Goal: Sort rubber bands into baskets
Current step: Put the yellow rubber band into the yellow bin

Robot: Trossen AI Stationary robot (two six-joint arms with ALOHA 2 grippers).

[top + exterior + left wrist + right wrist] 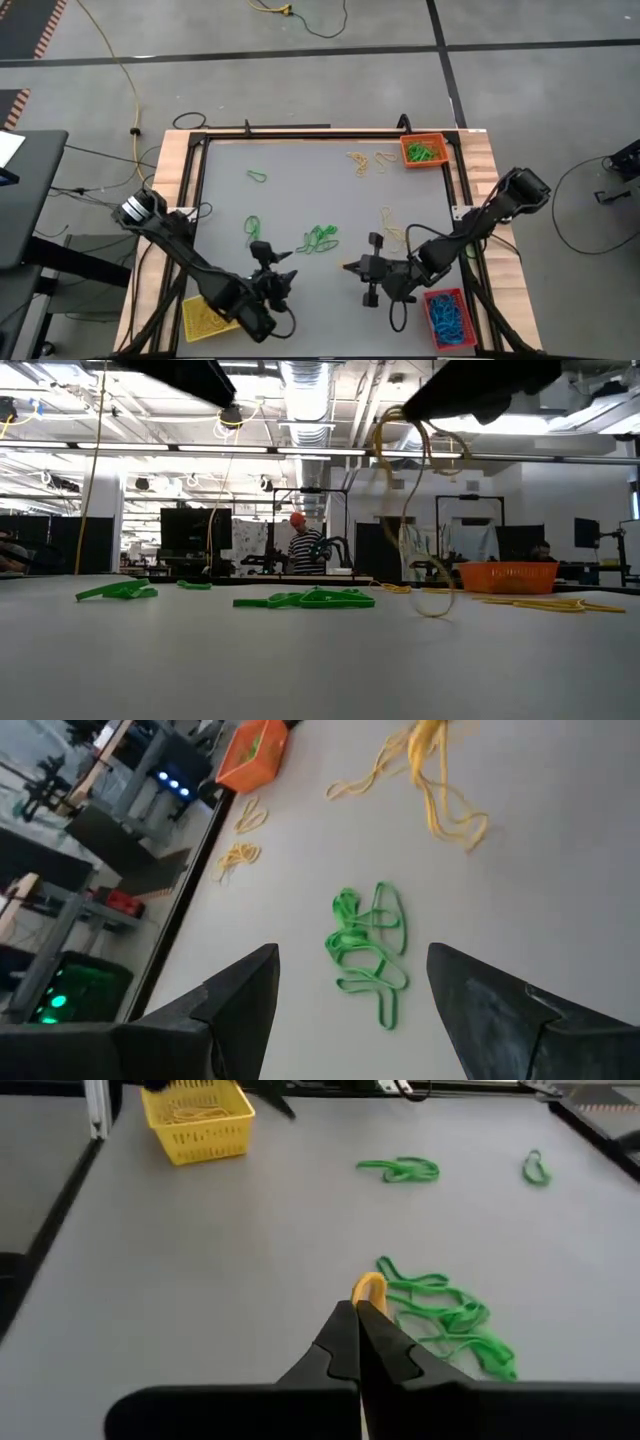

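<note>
My right gripper (348,266) is shut on a bunch of yellow rubber bands (410,510) above the table's middle. Just beyond it a pile of green bands (320,238) lies flat on the table. My left gripper (350,1010) is open and points at this pile (368,950) from the near left, with nothing between its fingers. The yellow basket (205,318) stands at the near left, the red basket (448,318) with blue bands at the near right, and the orange basket (422,150) with green bands at the far right. My right gripper pinches the yellow bands' upper end (368,1288) between its two fingertips, which slant down toward the table's left. The bands hang slack below the fingers in long loops (440,790). I cannot tell whether the lowest loop (435,610) touches the table.
More green bands lie at the left (252,228) and far left (258,177) of the table. Loose yellow bands lie beside the orange basket (365,160) and at the right (395,235). A raised frame runs along the table's edges (300,132).
</note>
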